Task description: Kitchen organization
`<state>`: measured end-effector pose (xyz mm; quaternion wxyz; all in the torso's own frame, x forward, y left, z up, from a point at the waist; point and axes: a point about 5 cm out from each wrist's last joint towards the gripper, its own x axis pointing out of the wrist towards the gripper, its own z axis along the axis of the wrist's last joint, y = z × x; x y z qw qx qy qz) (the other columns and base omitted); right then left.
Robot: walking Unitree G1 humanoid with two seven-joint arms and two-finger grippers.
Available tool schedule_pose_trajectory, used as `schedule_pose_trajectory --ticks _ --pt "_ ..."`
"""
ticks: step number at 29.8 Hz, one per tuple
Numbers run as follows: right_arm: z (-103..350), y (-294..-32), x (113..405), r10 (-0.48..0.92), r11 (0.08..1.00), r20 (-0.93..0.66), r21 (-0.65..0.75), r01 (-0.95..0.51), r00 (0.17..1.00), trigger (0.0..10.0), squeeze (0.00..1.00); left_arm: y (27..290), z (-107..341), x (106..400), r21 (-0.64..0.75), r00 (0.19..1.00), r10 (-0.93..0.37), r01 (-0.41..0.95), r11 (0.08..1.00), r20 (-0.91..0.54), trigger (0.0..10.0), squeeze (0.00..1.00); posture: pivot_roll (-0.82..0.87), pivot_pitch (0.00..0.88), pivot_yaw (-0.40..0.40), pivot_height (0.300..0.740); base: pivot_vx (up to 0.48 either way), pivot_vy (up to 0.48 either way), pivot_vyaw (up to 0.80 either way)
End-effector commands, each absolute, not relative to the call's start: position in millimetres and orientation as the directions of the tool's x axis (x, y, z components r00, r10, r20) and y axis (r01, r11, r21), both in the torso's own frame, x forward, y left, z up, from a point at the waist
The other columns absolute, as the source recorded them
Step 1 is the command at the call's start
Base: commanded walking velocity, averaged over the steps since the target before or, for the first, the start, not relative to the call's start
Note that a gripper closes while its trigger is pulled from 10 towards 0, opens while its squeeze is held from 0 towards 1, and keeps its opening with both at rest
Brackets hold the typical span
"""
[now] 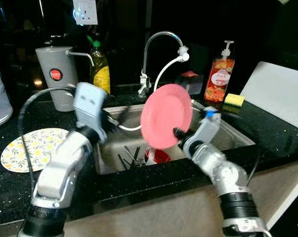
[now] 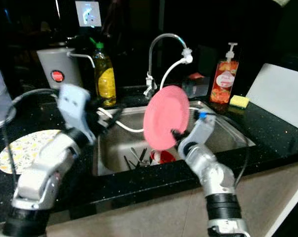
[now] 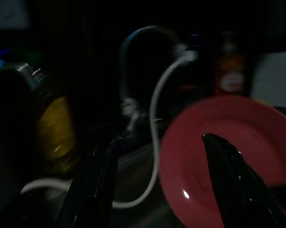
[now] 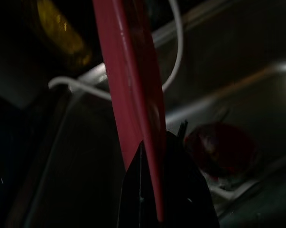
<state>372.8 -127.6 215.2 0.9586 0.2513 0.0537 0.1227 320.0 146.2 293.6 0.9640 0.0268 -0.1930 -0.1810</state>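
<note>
Plate [image 1: 166,115], pink and round, stands on edge in the air above the steel sink [image 1: 228,134], its lower rim pinched in the right tool [image 1: 178,133]. Left tool [image 1: 116,117], fingers spread and holding nothing, hangs beside it over the sink's left edge, with open room between. Black countertop [image 1: 267,126] surrounds.

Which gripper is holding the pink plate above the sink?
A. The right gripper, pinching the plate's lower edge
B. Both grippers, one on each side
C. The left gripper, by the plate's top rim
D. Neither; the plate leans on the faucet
A. The right gripper is clamped on the lower edge of the pink plate, held upright over the sink, while the left gripper is open beside it, off the plate.
</note>
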Motion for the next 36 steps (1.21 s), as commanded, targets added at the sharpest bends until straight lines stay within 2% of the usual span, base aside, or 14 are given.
schedule_pose_trajectory --ticks 1,2,3,5,6,7,16,22,23,24,28,29,30,36 --pt "210 -124 373 0.262 0.857 -0.039 0.469 -0.214 0.964 10.0 0.00 150 289 324 0.060 0.890 -0.312 0.310 0.949 0.334 10.0 0.00 -0.03 0.025 -0.034 0.740 0.000 0.000 0.00" --pt "207 -122 374 0.259 0.866 -0.047 0.453 -0.211 0.965 10.0 0.00 151 288 324 0.044 0.895 -0.301 0.304 0.952 0.329 10.0 0.00 -0.03 0.026 -0.034 0.740 0.000 0.000 0.00" --pt "203 -120 374 0.253 0.883 -0.057 0.422 -0.206 0.966 10.0 0.18 152 286 324 0.027 0.907 -0.284 0.290 0.957 0.313 10.0 0.00 -0.03 0.027 -0.033 0.740 0.000 0.000 0.00" --pt "201 -118 375 0.248 0.894 -0.064 0.399 -0.203 0.967 10.0 0.18 154 284 325 0.016 0.914 -0.272 0.280 0.960 0.300 10.0 0.00 -0.03 0.027 -0.033 0.740 0.000 0.000 0.00" --pt "198 -116 375 0.251 0.903 -0.070 0.376 -0.207 0.966 10.0 0.65 155 282 325 0.007 0.923 -0.258 0.267 0.964 0.285 10.0 0.00 -0.03 0.027 -0.033 0.740 0.000 0.000 0.00" --pt "195 -113 374 0.252 0.914 -0.072 0.346 -0.213 0.965 10.0 1.00 158 280 326 0.001 0.933 -0.239 0.247 0.969 0.270 10.0 0.00 -0.03 0.028 -0.034 0.740 0.000 0.000 0.00" --pt "198 -114 373 0.256 0.907 -0.031 0.353 -0.229 0.966 10.0 1.00 162 276 328 -0.014 0.954 -0.192 0.200 0.980 0.230 10.0 0.00 -0.03 0.028 -0.034 0.740 0.000 0.000 0.00" --pt "217 -123 371 0.208 0.905 0.080 0.363 -0.223 0.975 10.0 1.00 161 276 328 -0.025 0.960 -0.181 0.191 0.981 0.215 10.0 0.00 -0.04 0.027 -0.032 0.740 0.000 0.000 0.00" --pt "233 -125 367 0.205 0.902 0.170 0.348 -0.253 0.964 10.0 0.89 163 275 329 -0.030 0.969 -0.159 0.168 0.985 0.191 10.0 0.00 -0.04 0.030 -0.029 0.740 0.000 0.000 0.00" --pt "242 -126 363 0.209 0.903 0.218 0.330 -0.274 0.953 10.0 0.00 166 271 330 -0.016 0.980 -0.126 0.130 0.991 0.154 10.0 0.00 -0.04 0.031 -0.027 0.740 0.000 0.000 0.00" --pt "256 -128 357 0.219 0.910 0.292 0.283 -0.303 0.931 10.0 0.00 177 260 333 0.008 0.998 -0.016 0.016 1.000 0.058 10.0 0.00 -0.04 0.031 -0.027 0.740 0.000 0.000 0.00" --pt "264 -129 352 0.224 0.923 0.329 0.232 -0.308 0.917 10.0 0.00 186 249 329 0.208 1.000 0.025 -0.023 0.978 -0.007 10.0 0.00 -0.04 0.037 -0.009 0.740 0.000 0.000 0.00" --pt "266 -130 351 0.223 0.925 0.335 0.223 -0.307 0.915 10.0 0.00 188 247 327 0.280 1.000 0.022 -0.017 0.960 -0.014 10.0 0.00 -0.04 0.037 -0.009 0.740 0.000 0.000 0.00" --pt "266 -133 349 0.210 0.926 0.338 0.231 -0.297 0.918 10.0 0.00 203 238 322 0.409 0.996 0.069 -0.037 0.912 -0.063 10.0 0.00 -0.02 0.035 -0.002 0.740 0.000 0.000 0.00"
